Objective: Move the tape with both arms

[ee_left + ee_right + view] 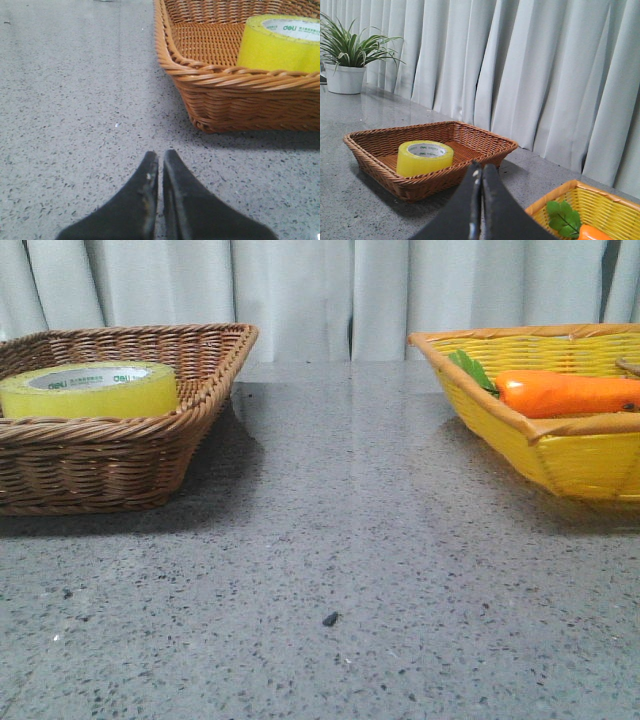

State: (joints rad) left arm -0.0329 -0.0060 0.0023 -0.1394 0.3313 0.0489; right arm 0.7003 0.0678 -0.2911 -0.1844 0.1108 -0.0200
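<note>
The tape, a wide yellow roll with a white core and green print, lies flat in the brown wicker basket at the left. It also shows in the left wrist view and the right wrist view. My left gripper is shut and empty, low over the grey table, short of the brown basket. My right gripper is shut and empty, raised between the brown basket and the yellow basket. Neither gripper shows in the front view.
A yellow basket at the right holds an orange carrot with green leaves. A potted plant stands far off on the table. White curtains hang behind. A small dark speck lies on the table.
</note>
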